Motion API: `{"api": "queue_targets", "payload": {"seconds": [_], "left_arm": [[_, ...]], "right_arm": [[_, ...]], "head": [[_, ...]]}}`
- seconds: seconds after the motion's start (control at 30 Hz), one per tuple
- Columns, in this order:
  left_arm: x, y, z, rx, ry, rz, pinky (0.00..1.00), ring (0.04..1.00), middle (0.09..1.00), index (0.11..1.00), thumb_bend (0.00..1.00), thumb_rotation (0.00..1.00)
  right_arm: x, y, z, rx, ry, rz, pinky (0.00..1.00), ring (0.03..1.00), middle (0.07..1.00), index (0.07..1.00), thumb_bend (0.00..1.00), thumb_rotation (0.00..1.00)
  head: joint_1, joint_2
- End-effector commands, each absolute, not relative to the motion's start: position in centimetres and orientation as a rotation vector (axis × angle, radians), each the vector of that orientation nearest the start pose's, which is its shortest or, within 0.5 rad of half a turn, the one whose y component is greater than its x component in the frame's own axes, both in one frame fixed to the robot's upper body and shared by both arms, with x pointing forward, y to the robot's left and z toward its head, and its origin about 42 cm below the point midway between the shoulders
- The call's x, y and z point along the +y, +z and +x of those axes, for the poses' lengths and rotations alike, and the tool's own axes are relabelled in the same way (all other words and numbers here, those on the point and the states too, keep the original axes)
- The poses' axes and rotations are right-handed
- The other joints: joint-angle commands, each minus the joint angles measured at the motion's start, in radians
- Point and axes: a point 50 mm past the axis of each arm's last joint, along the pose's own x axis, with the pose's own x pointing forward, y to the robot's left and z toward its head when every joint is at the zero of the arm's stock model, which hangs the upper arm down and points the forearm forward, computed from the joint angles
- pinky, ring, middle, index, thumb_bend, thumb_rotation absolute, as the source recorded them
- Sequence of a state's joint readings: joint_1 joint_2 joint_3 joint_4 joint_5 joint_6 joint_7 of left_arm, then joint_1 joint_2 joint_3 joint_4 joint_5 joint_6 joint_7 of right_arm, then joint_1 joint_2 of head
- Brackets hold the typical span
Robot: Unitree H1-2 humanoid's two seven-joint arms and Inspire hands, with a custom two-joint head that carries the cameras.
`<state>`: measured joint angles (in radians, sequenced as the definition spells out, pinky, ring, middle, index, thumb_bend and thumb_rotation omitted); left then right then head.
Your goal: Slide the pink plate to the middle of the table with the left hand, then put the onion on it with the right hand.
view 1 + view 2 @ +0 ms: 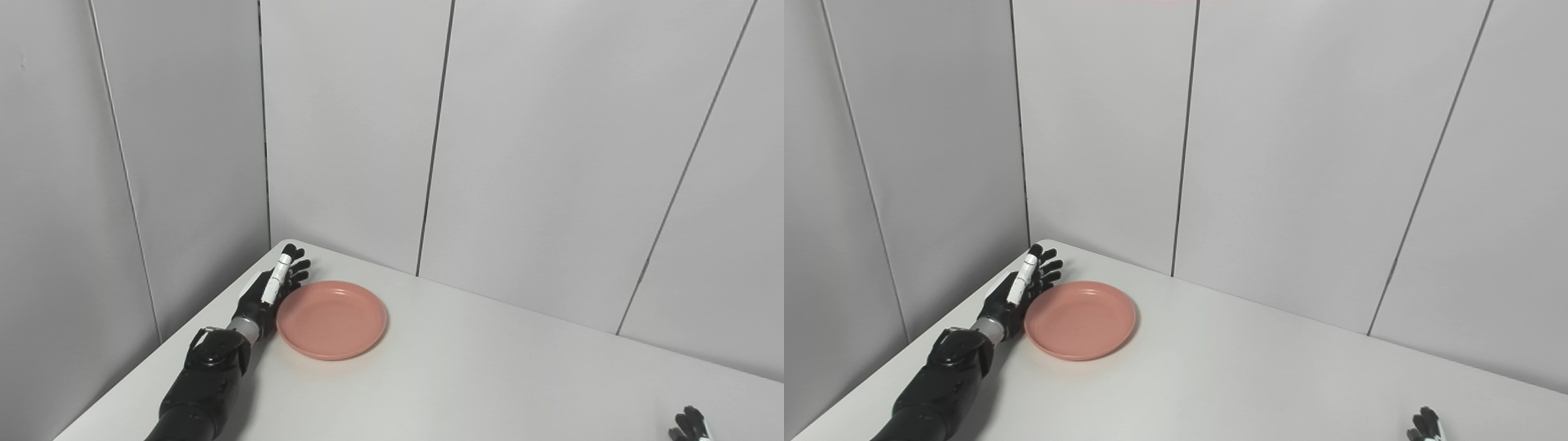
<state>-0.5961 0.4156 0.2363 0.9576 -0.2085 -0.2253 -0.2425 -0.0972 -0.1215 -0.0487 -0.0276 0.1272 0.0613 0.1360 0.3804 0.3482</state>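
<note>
The counter [490,367] is a plain white surface with a rounded far-left corner, set into grey panelled walls [551,153] on the left and behind.

The pink plate [332,319] lies flat on the counter toward that far-left corner, well away from the middle. It is round and shallow, a salmon pink, with a low raised rim and a smooth matte face. Nothing lies in it.

The left hand [273,291] reaches in from the lower left on a black arm and stands on edge at the plate's left rim, its side right against the rim or just beside it; which of the two cannot be told. Its fingers [293,263] are stretched out and apart, closed on nothing.

Of the right hand [1424,425] only a few dark fingertips show at the bottom right edge, well apart from the plate; it is open.
</note>
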Motion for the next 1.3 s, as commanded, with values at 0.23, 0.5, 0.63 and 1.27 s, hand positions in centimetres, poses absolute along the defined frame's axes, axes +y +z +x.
{"api": "queue_targets", "payload": {"seconds": [0.23,0.5,0.63,1.27], "left_arm": [[39.5,14.9,45.6,-0.041,0.04,-0.127,0.94,0.943,0.94,0.924,0.77,1.0],[37.8,14.4,45.6,-0.017,-0.017,-0.17,0.95,0.939,0.937,0.926,0.75,1.0],[36.8,13.8,45.9,-0.001,-0.051,-0.191,0.95,0.942,0.942,0.93,0.72,1.0],[32.5,12.3,46.3,0.021,-0.158,-0.212,0.93,0.923,0.92,0.906,0.75,1.0]], "right_arm": [[-24.8,15.2,32.1,-0.123,0.116,-0.004,1.0,1.0,1.0,1.0,0.32,1.0],[-24.7,15.3,32.1,-0.125,0.114,-0.003,1.0,1.0,1.0,1.0,0.32,1.0],[-24.5,15.4,32.1,-0.129,0.115,-0.001,1.0,1.0,1.0,1.0,0.3,1.0],[-24.0,15.4,32.1,-0.122,0.116,-0.021,1.0,1.0,1.0,1.0,0.31,1.0]], "head": [[-0.001,0.006],[-0.007,0.009],[-0.014,0.012],[-0.06,0.033]]}}
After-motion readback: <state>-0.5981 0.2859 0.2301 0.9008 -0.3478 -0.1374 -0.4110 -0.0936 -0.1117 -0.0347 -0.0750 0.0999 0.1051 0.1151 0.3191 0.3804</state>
